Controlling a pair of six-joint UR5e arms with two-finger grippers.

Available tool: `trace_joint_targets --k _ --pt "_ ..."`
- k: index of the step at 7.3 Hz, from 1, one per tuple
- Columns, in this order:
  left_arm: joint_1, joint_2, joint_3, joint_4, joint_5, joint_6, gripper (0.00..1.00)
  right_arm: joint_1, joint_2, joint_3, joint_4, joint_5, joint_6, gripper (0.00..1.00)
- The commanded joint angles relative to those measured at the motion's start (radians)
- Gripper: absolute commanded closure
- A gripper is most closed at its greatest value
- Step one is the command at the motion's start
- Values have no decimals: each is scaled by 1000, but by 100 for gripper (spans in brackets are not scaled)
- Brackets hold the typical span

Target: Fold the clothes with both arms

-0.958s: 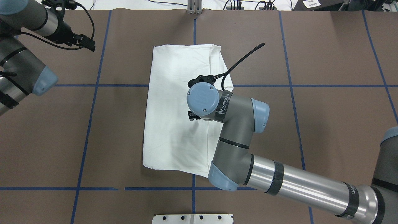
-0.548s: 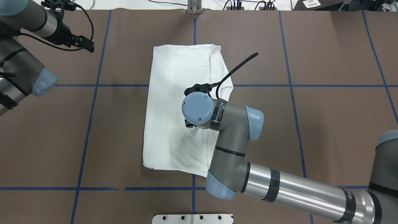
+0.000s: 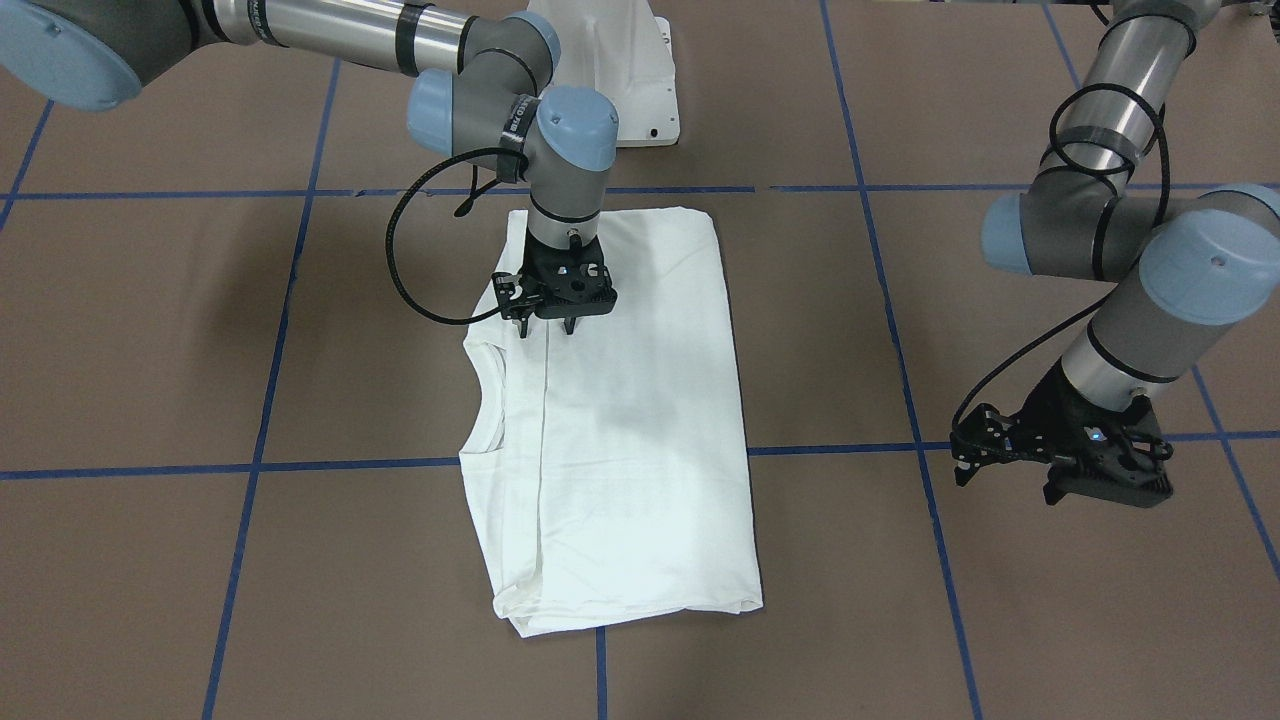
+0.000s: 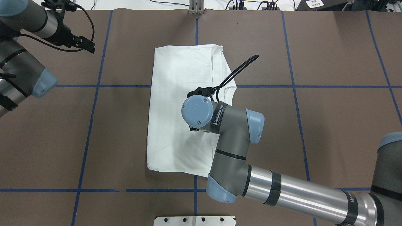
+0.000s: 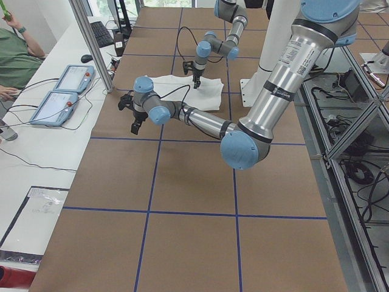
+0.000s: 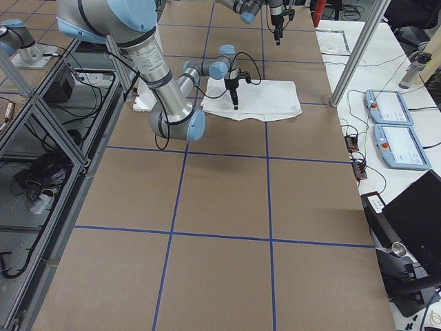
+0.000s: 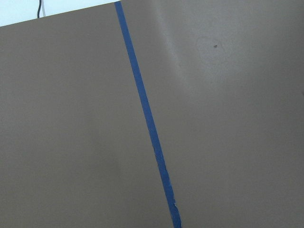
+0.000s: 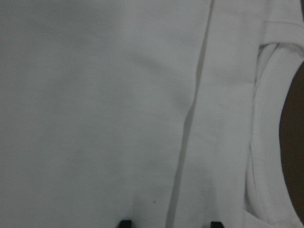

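The clothes are one white T-shirt (image 3: pixel 640 440), folded into a long rectangle in the middle of the brown table (image 3: pixel 1000 620), with no print showing. Its ribbed neck (image 3: pixel 480 400) lies along the edge on the robot's right. My right gripper (image 3: pixel 547 328) points straight down over the half of the shirt nearer the robot, beside the neck. In the right wrist view its fingertips (image 8: pixel 124 222) stand apart, open, on either side of a fold line in the shirt (image 8: pixel 95 95). My left gripper (image 3: pixel 1000 485) hovers over bare table far from the shirt, open and holding nothing. In the overhead view the right gripper is hidden under its wrist (image 4: pixel 197 111).
The white pedestal (image 3: pixel 640 80) stands at the robot's edge of the table. Blue tape lines (image 4: pixel 94 86) mark a grid on the table. Control panels (image 5: pixel 61 91) and a seated person (image 5: pixel 18 55) are beyond the far side. A black cable loop (image 4: pixel 238 67) arcs above the shirt.
The right arm has come down onto the shirt, slightly toward the robot's side. The shirt's near left corner has shifted slightly inward. The left arm has barely moved.
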Motion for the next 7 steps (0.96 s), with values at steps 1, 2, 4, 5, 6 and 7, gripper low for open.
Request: trace_joint_targets --k 1,2,4,5,6,7 --pt "0 0 0 -1 1 -2 0 0 -7 9 -7 0 0 63" --pt "0 0 2 -1 1 -2 0 0 -6 18 -33 0 0 63" --pt "0 0 2 0 1 -3 0 2 -7 58 -89 -2 -2 63" --pt "0 0 2 -1 1 -3 0 2 -9 64 -102 -5 -3 63" --pt "0 0 2 0 1 -3 0 0 -13 63 -102 -6 -5 62" --pt "2 0 2 -1 1 -3 0 0 -18 61 -99 -6 -5 62"
